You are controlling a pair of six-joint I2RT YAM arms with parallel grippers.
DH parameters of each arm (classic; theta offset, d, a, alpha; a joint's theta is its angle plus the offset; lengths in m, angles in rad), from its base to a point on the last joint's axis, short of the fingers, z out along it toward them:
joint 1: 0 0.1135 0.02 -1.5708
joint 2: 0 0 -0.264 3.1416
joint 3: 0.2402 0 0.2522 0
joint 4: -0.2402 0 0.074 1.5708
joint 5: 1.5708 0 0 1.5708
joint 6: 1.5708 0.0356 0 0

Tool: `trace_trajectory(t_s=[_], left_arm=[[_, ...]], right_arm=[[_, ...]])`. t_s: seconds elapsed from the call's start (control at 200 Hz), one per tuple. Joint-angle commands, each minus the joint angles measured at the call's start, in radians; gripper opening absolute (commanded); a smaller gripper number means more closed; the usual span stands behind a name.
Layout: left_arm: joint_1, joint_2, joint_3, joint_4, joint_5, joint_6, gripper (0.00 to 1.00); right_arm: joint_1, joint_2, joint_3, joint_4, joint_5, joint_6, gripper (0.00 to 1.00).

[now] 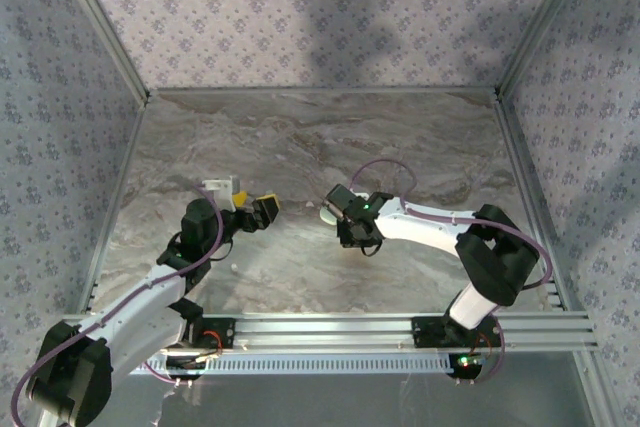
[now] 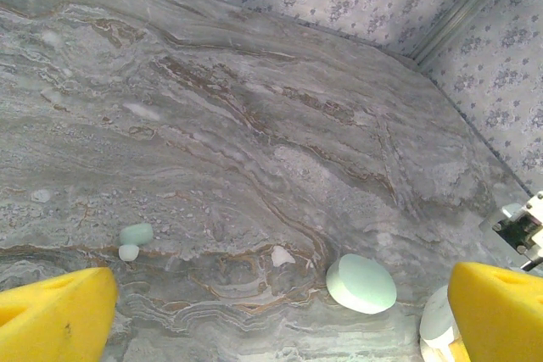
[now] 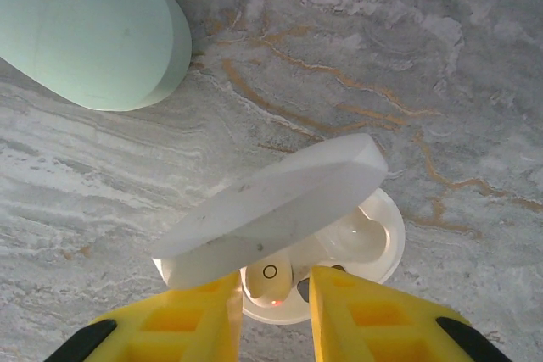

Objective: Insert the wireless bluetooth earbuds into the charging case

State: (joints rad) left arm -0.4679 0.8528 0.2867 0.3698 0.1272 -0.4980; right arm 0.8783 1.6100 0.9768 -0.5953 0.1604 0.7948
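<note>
Two left gripper fingers are gaping above open veined marble; a glossy earbud is sitting between the right gripper's parted fingers.

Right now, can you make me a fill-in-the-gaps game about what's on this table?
1. The white case has its lid ___.
2. The closed case beside it is ___ in colour.
3. The earbud inside the white case shows a tiny ___ light.
4. The right end effector has ___ fingers.
Missing words: open; green; red; yellow.
</note>
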Motion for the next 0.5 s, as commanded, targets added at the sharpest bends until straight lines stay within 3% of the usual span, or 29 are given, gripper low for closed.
trace_trajectory(t_s=[0.0, 0.27, 0.495], left_arm=[[-0.006, -0.013, 0.014, 0.031, 0.014, -0.004, 1.00], [-0.024, -0.016, 0.023, 0.031, 0.032, 0.010, 1.00], [-0.133, -0.012, 0.055, 0.005, -0.005, 0.078, 1.00]], right_arm=[[-0.002, -0.010, 0.024, -0.018, -0.003, -0.007, 0.29], [-0.009, -0.145, -0.018, -0.016, 0.013, -0.016, 0.29], [-0.073, -0.374, -0.130, 0.016, -0.011, -0.059, 0.35]])
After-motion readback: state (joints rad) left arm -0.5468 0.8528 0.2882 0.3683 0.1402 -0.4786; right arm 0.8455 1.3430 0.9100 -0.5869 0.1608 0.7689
